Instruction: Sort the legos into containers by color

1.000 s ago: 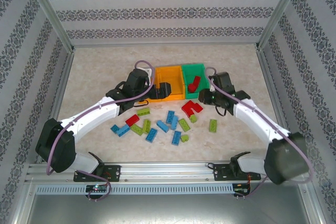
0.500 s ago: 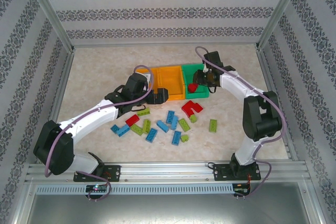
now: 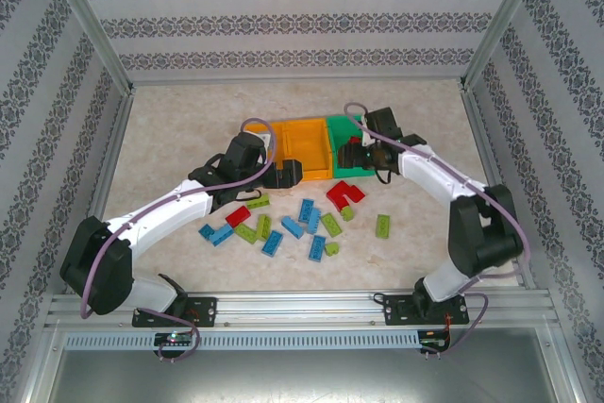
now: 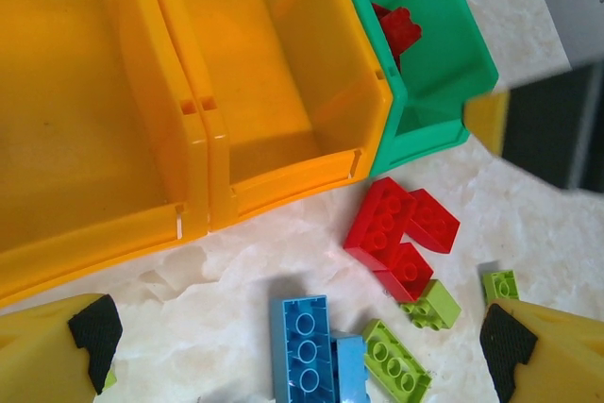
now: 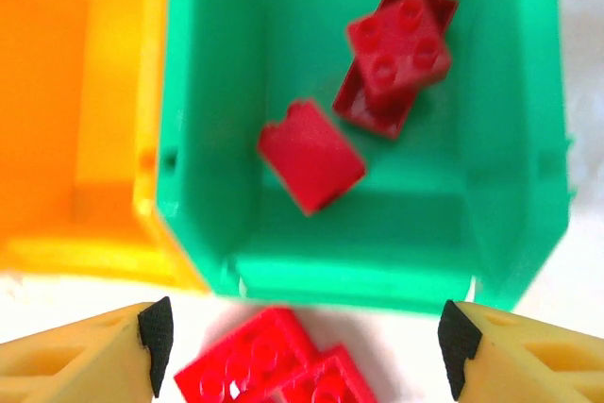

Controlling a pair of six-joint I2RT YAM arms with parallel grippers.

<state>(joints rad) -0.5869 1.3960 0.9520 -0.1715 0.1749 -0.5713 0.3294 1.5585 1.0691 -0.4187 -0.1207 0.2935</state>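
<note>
Since half a second ago the right arm's elbow has dropped toward the lower right of the overhead frame, while the left arm has kept its place. Nearest the bases, small studded plastic bricks [image 3: 291, 226] in blue, lime green and red lie scattered on the beige marbled table [image 3: 179, 129]. A red cluster [image 4: 392, 224] sits just below the bins. The left gripper [image 4: 300, 332] hovers at the near edge of the orange bins, its fingers apart with nothing between them. The right gripper [image 5: 304, 332] is likewise spread wide and holds nothing — it hangs at the near edge of the green open-top plastic bin [image 5: 514, 120]. Inside that bin lie red bricks: a studded one [image 5: 401, 40] stacked on another, and a smooth-faced one [image 5: 311, 153] beside them. Joined to the green bin's left — toward the upper left of the left wrist view — are two orange plastic bins [image 4: 311, 54].
</note>
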